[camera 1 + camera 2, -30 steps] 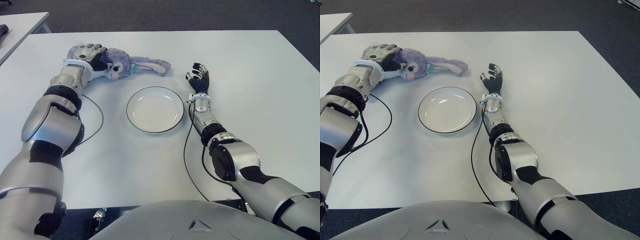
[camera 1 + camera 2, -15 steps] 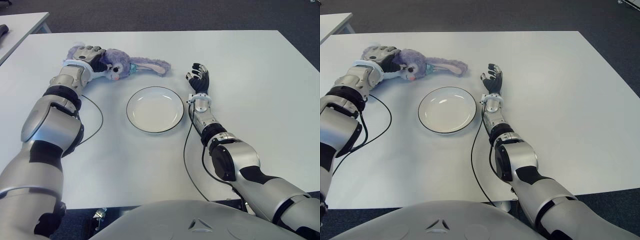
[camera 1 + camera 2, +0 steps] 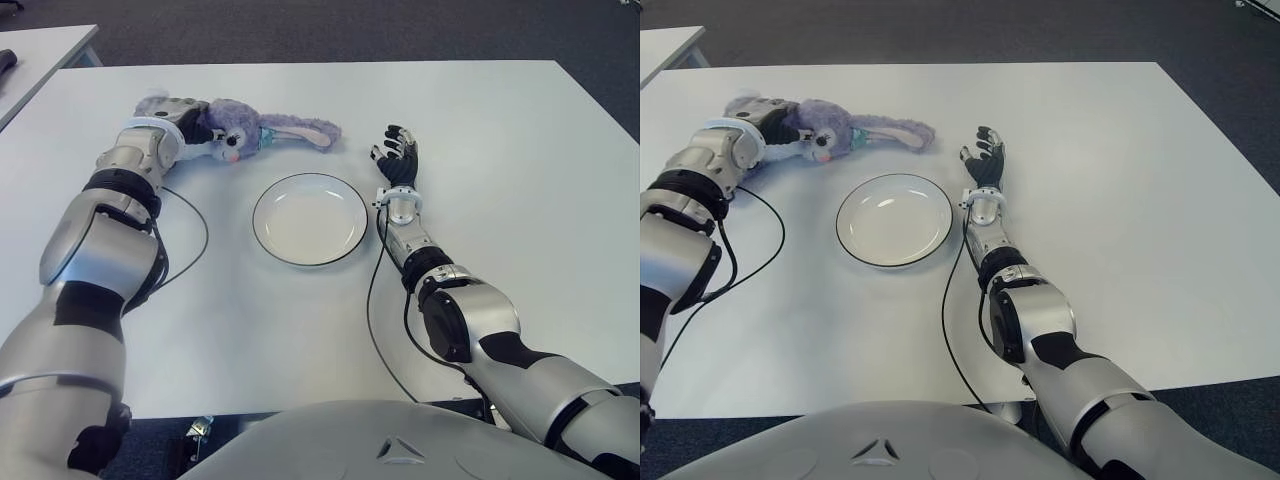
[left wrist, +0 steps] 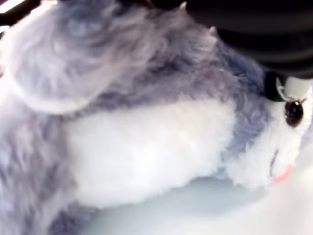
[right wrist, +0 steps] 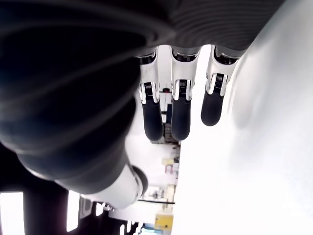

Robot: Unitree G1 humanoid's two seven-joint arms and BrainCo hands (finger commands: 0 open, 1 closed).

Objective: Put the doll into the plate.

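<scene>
Fingers (image 3: 190,112) closing on fuzzy doll (image 3: 250,128), round plate (image 3: 310,218)

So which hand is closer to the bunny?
Left. The left hand is on the bunny; the right hand shows beyond its ear tips, beside the plate.

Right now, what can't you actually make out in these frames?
- Left hand grip on the plush bunny doll: in the eye views its fingers sit on the doll's body and cannot be read; the left wrist view shows only fur.
- Doll's far side: hidden by that hand.
</scene>
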